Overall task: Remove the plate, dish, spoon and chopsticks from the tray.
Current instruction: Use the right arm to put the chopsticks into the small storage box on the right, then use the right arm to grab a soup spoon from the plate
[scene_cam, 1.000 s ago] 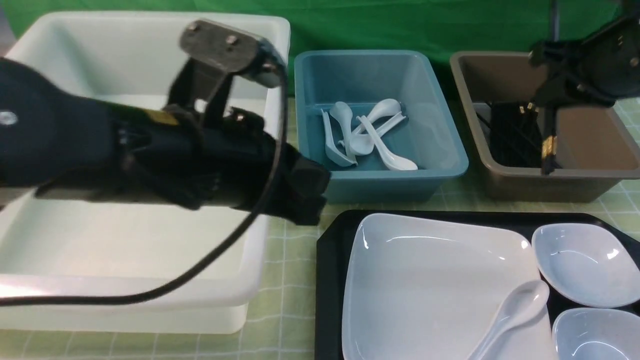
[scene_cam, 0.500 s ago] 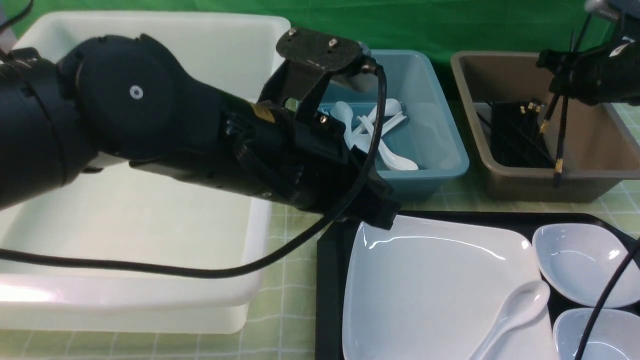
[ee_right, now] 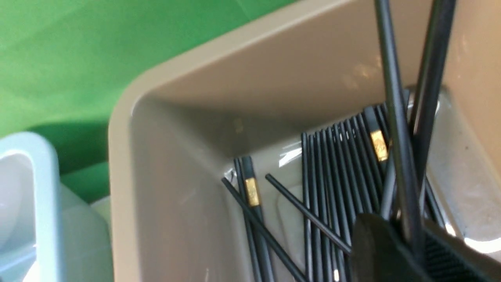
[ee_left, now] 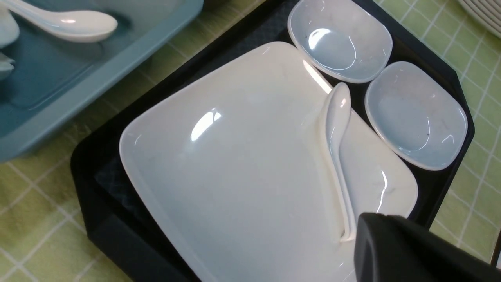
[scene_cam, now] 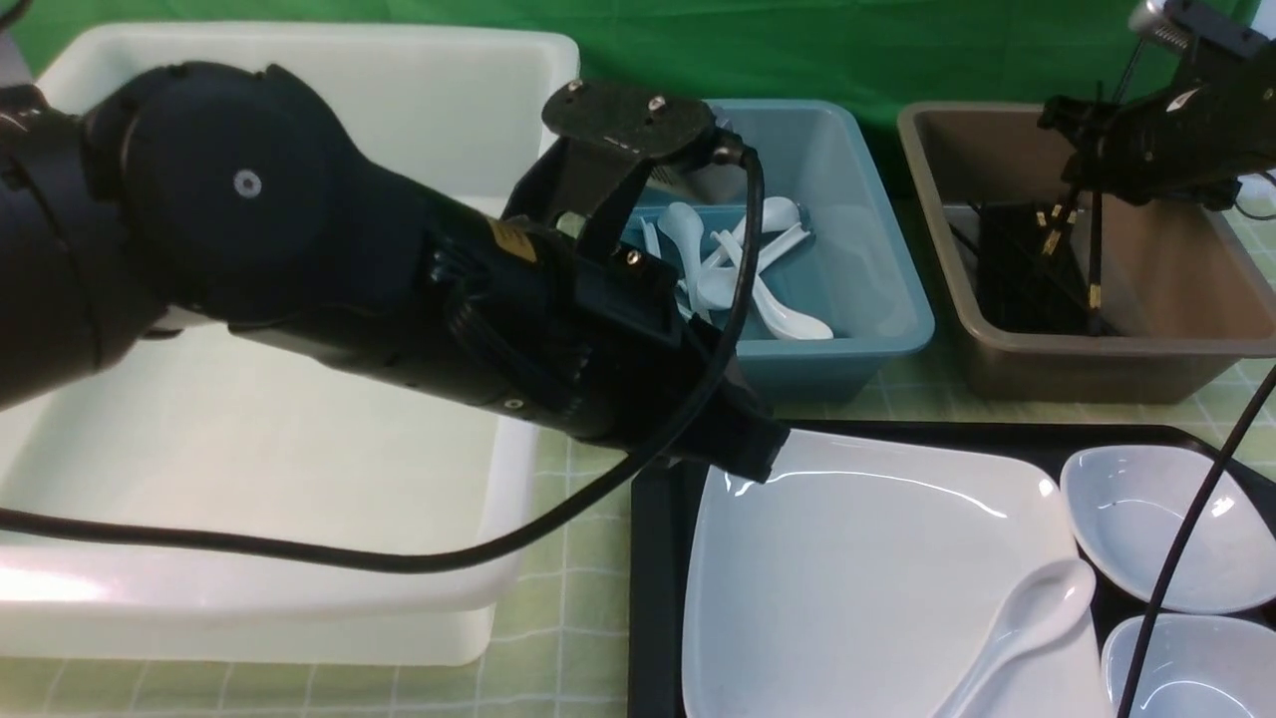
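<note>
The large white plate (scene_cam: 857, 578) (ee_left: 242, 164) lies on the black tray (scene_cam: 653, 558) (ee_left: 90, 184). The white spoon (scene_cam: 1027, 623) (ee_left: 336, 129) lies on the plate's right side. Two small white dishes (scene_cam: 1156, 529) (scene_cam: 1186, 668) sit on the tray to the right of the plate. My left gripper (scene_cam: 748, 454) hovers at the plate's far left corner. Only one dark finger (ee_left: 391, 250) shows, but its jaws are shut. My right gripper (scene_cam: 1092, 165) (ee_right: 415, 243) is shut on the black chopsticks (scene_cam: 1094, 249) (ee_right: 395, 117), which hang over the brown tub.
A big white tub (scene_cam: 249, 479) stands at the left under my left arm. A blue tub (scene_cam: 857, 299) at the back holds several spoons. The brown tub (scene_cam: 1176, 269) (ee_right: 164, 156) holds several black chopsticks. A stack of white plates (ee_left: 481, 11) lies beyond the tray.
My left arm has swung right from over the white tub to the plate's far left corner. My right gripper has lowered the chopsticks over the brown tub.
</note>
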Action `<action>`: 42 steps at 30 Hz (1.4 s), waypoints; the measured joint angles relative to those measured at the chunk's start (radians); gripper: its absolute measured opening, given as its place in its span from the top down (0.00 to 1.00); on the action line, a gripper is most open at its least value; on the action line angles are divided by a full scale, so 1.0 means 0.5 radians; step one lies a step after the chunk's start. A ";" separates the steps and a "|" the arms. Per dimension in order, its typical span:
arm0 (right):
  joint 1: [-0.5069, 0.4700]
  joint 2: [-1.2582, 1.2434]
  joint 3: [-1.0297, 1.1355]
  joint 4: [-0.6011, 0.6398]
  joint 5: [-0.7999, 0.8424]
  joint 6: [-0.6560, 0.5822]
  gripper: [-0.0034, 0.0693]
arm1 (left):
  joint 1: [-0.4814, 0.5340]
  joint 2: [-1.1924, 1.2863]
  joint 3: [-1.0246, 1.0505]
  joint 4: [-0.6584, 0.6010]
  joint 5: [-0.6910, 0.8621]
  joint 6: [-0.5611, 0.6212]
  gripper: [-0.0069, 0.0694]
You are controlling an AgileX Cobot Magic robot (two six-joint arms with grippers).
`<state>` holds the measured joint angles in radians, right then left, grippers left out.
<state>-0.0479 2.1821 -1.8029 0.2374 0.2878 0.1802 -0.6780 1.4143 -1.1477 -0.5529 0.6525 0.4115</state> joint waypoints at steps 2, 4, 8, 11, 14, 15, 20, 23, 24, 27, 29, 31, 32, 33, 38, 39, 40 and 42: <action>-0.002 0.002 0.000 0.000 -0.039 0.000 0.85 | 0.000 0.000 0.000 0.005 0.000 -0.008 0.91; -0.002 0.001 0.000 0.000 -0.072 -0.005 0.85 | 0.000 0.000 0.000 0.009 0.002 -0.025 0.91; -0.002 0.010 0.000 0.000 -0.125 -0.029 0.82 | 0.000 0.000 0.000 0.009 0.027 -0.037 0.91; -0.002 0.017 0.000 0.000 -0.118 -0.030 0.76 | 0.000 0.000 0.000 0.012 0.046 -0.051 0.91; -0.002 0.019 0.000 0.000 -0.080 -0.030 0.57 | 0.000 0.000 0.000 0.016 0.058 -0.061 0.91; -0.002 0.019 0.000 0.000 -0.071 -0.030 0.55 | 0.000 0.000 0.000 0.016 0.058 -0.063 0.91; -0.002 0.014 -0.091 -0.002 0.342 -0.063 0.30 | 0.000 0.000 0.000 0.025 0.074 -0.088 0.91; -0.002 -0.049 -0.221 -0.002 0.761 -0.201 0.30 | 0.000 0.000 0.000 0.039 0.088 -0.088 0.91; -0.002 -0.057 -0.232 -0.002 0.792 -0.201 0.30 | 0.000 0.000 0.000 0.039 0.088 -0.088 0.91; 0.000 -0.284 -0.444 -0.004 1.331 -0.360 0.50 | 0.000 0.000 0.000 0.080 0.140 -0.088 0.91; 0.000 -0.484 -0.527 -0.004 1.572 -0.400 0.65 | 0.000 0.000 0.000 0.103 0.177 -0.090 0.91; 0.000 -0.712 -0.542 0.009 1.730 -0.393 0.81 | 0.000 -0.005 0.000 0.130 0.202 -0.090 0.91; 0.000 -0.832 -0.511 0.022 1.755 -0.382 0.86 | 0.000 -0.014 0.000 0.142 0.209 -0.090 0.91; 0.000 -0.880 -0.502 0.030 1.755 -0.378 0.87 | 0.000 -0.016 0.000 0.142 0.209 -0.090 0.91; 0.166 -1.449 0.023 0.076 1.757 -0.327 0.88 | 0.000 -0.126 0.000 0.339 0.216 -0.208 0.91; 0.253 -1.560 0.202 0.083 1.757 -0.307 0.85 | 0.000 -0.155 0.000 0.394 0.217 -0.247 0.91; 0.320 -1.625 0.331 0.083 1.755 -0.278 0.82 | 0.000 -0.181 0.000 0.439 0.217 -0.274 0.91; 0.488 -1.744 0.651 0.059 1.746 -0.222 0.74 | 0.000 -0.254 0.022 0.542 0.207 -0.339 0.91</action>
<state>0.1963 1.3101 -1.4774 0.2667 1.1609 0.0694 -0.6780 1.2875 -1.1368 -0.2821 0.7558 0.2420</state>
